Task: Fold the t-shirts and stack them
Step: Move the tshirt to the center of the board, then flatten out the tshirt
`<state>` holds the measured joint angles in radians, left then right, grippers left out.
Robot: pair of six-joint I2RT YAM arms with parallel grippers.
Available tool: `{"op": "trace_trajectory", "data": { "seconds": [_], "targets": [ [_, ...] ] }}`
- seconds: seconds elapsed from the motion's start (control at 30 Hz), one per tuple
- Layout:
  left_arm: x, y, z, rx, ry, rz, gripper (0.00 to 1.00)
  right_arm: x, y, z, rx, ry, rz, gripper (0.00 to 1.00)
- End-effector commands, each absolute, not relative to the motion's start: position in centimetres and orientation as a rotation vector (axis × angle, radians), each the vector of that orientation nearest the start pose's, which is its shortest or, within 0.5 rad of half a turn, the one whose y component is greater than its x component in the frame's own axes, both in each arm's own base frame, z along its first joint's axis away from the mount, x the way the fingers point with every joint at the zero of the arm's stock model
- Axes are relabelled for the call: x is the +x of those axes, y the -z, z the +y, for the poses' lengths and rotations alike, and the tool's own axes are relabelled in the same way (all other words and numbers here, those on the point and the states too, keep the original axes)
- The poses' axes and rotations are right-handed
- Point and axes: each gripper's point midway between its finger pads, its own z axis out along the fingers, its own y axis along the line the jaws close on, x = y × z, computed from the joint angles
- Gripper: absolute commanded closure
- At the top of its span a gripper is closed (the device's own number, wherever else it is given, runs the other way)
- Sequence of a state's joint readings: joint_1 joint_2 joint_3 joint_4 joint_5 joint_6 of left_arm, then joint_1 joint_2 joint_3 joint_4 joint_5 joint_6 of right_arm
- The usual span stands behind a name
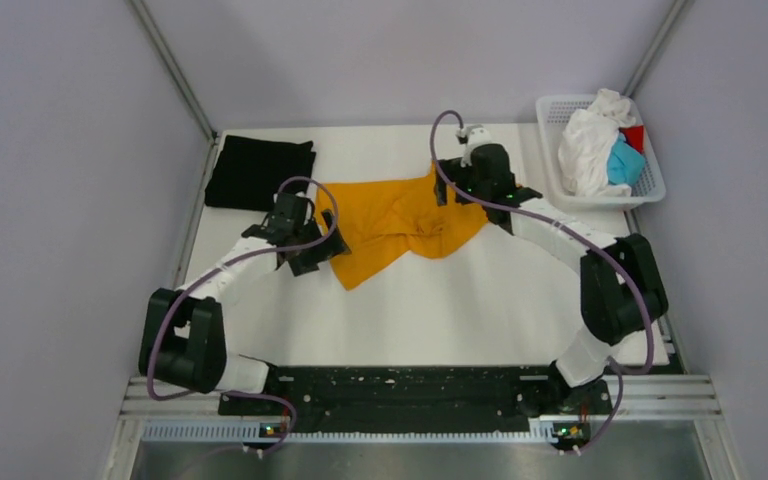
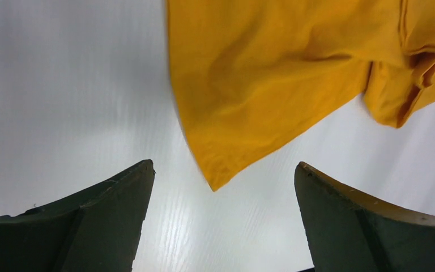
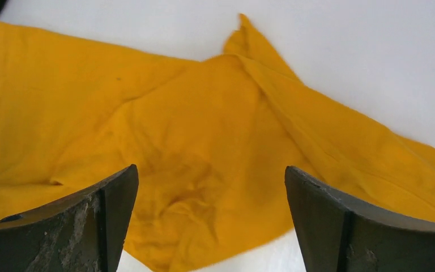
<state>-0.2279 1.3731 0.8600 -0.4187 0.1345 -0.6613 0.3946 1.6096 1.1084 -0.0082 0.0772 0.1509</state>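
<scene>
A black cloth t-shirt (image 1: 260,172), folded into a flat rectangle, lies at the far left corner of the white worktop (image 1: 440,310); only the top view shows it.

Just right of it, the left end effector (image 1: 312,252) hangs over the left half of the worktop. Its wrist view shows its 2 dark fingers (image 2: 113,209) spread wide with nothing between them, above bare worktop. The pointed near corner of the orange-yellow cloth t-shirt (image 2: 272,73) lies just ahead of the gap, apart from both fingers.

The orange-yellow t-shirt (image 1: 400,225) lies rumpled and partly doubled over near the middle of the worktop, closer to the far edge. The top view gives most of its outline. The right wrist view shows its creases and a folded flap running down to the right (image 3: 204,141).

The right end effector (image 1: 457,188) stands over the far right part of that t-shirt. Seen from its wrist, the right end effector (image 3: 210,168) is open wide, holding nothing, with the cloth filling the space below it.

At the far right corner, seen only from above, a white plastic mesh basket (image 1: 555,110) holds 3 bunched t-shirts: a white one (image 1: 588,150) heaped highest, a light blue one (image 1: 620,162) beside it and a red one (image 1: 635,135) against the right wall.
</scene>
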Motion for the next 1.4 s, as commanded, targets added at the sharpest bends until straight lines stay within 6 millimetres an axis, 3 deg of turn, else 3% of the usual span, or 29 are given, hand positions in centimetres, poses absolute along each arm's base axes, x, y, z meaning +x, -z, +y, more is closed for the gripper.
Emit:
{"op": "trace_trajectory", "data": {
  "seconds": [0.0, 0.1, 0.2, 0.33, 0.5, 0.57, 0.7, 0.77, 0.9, 1.07, 1.23, 1.37],
  "targets": [
    [29.1, -7.1, -14.7, -0.465, 0.533, 2.632, 0.04, 44.4, -15.6, 24.4, -0.426, -0.385, 2.058, 0.01],
    [28.0, -5.6, -15.8, -0.443, 0.512, 2.698, 0.10, 43.9, -13.6, 27.0, -0.483, -0.416, 2.111, 0.04],
    [27.3, -4.2, -16.8, -0.424, 0.493, 2.757, 0.19, 43.8, -12.0, 28.3, -0.520, -0.414, 2.158, 0.08],
    [26.9, -2.8, -17.2, -0.425, 0.450, 2.806, 0.34, 43.7, -10.5, 28.8, -0.560, -0.378, 2.224, 0.18],
    [26.5, -1.9, -17.3, -0.416, 0.400, 2.827, 0.43, 42.4, -9.2, 28.7, -0.564, -0.364, 2.259, 0.23],
    [26.5, -1.5, -17.1, -0.419, 0.367, 2.833, 0.50, 42.2, -8.8, 28.5, -0.559, -0.356, 2.269, 0.24],
    [26.8, -1.2, -17.3, -0.421, 0.343, 2.842, 0.76, 41.6, -8.7, 28.6, -0.546, -0.362, 2.275, 0.26],
    [26.9, -1.2, -17.1, -0.428, 0.325, 2.832, 1.00, 41.3, -8.6, 28.7, -0.545, -0.368, 2.275, 0.27],
    [27.4, -1.9, -15.9, -0.461, 0.242, 2.775, 1.00, 41.0, -8.2, 28.3, -0.541, -0.330, 2.279, 0.34],
    [27.7, -2.5, -15.9, -0.475, 0.250, 2.753, 1.00, 41.1, -7.6, 28.7, -0.554, -0.315, 2.276, 0.43],
    [27.5, -2.5, -15.6, -0.504, 0.230, 2.753, 1.00, 42.1, -7.5, 28.0, -0.472, -0.258, 2.262, 0.70],
    [27.6, -2.8, -15.3, -0.516, 0.212, 2.736, 1.00, 42.3, -7.5, 27.7, -0.442, -0.239, 2.263, 0.80]
  ]
}}
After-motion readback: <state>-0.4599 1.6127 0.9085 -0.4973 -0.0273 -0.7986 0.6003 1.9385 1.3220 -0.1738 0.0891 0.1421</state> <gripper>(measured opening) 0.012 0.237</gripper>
